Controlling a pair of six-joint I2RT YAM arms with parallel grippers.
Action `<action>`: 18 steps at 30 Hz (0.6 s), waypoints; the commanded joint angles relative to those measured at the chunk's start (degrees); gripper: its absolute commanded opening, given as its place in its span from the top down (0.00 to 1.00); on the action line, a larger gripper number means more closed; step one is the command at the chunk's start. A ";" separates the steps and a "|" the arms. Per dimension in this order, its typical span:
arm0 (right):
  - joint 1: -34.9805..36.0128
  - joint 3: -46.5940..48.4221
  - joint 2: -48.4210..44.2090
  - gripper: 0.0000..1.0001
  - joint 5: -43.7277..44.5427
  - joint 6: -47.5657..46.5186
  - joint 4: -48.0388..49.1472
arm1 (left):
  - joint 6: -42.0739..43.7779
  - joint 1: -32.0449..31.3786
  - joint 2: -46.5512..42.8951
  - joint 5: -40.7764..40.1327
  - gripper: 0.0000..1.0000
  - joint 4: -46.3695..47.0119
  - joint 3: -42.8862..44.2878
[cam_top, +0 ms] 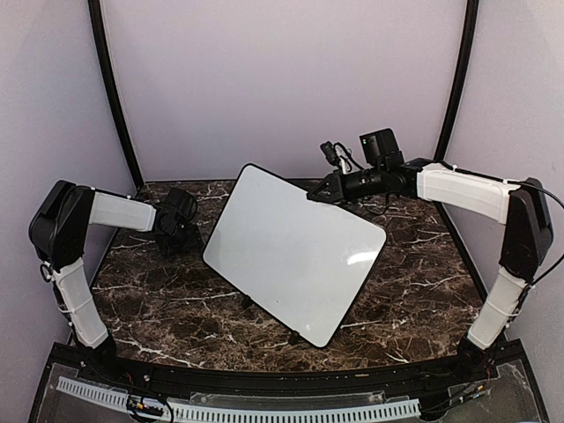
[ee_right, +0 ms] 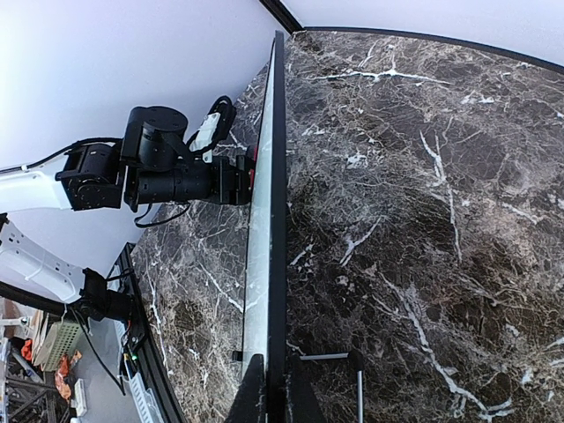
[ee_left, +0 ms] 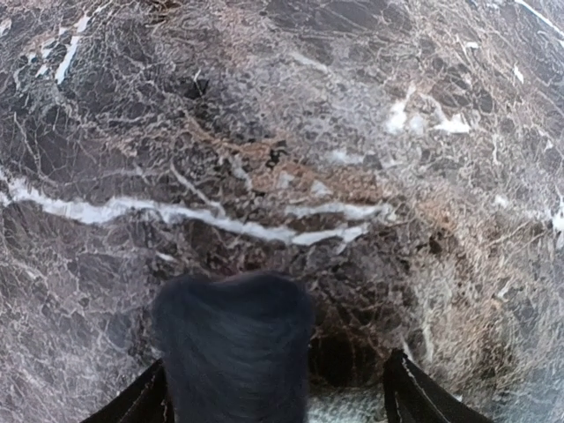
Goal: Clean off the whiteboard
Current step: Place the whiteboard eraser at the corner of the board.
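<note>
Marble-topped table [cam_top: 159,300], with the whiteboard [cam_top: 295,251] propped mid-table on its feet. I'd guess it's light, stiff and slick-faced, so the thin rim's the spot. The right gripper [cam_top: 322,192] is pinched on its far edge, and the left gripper [cam_top: 181,233] gapes just beside it.

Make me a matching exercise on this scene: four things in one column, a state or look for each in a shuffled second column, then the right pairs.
1. whiteboard
2. left gripper
3. right gripper
4. table

A. clamped on the far edge of the whiteboard
B. dark marble with white veins
C. blank white face, thin black rim
D. fingers apart, low over the table, left of the whiteboard

Pairs: 1-C, 2-D, 3-A, 4-B
</note>
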 commanded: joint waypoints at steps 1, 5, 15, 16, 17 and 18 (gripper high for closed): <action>2.62 -4.06 3.89 1.00 0.00 -5.21 -4.37 | -2.26 0.30 1.72 2.79 0.20 -0.97 -0.64; 2.62 -3.98 4.01 1.00 0.02 -5.29 -4.36 | -3.38 0.92 -1.04 1.48 0.19 0.61 -2.06; 2.62 -3.09 4.47 1.00 0.08 -5.03 -4.57 | -3.51 1.03 -17.38 -2.53 0.14 5.13 -6.41; 2.60 -2.88 4.49 1.00 0.16 -5.04 -4.68 | -3.41 1.03 -18.36 -2.51 0.14 4.83 -6.52; 2.62 -2.63 4.49 1.00 0.24 -5.03 -4.75 | -3.10 1.03 -20.52 -1.88 0.13 4.83 -6.65; 2.62 -2.44 4.49 1.00 0.37 -5.04 -4.92 | -2.81 1.03 -22.58 -0.90 0.13 5.09 -7.07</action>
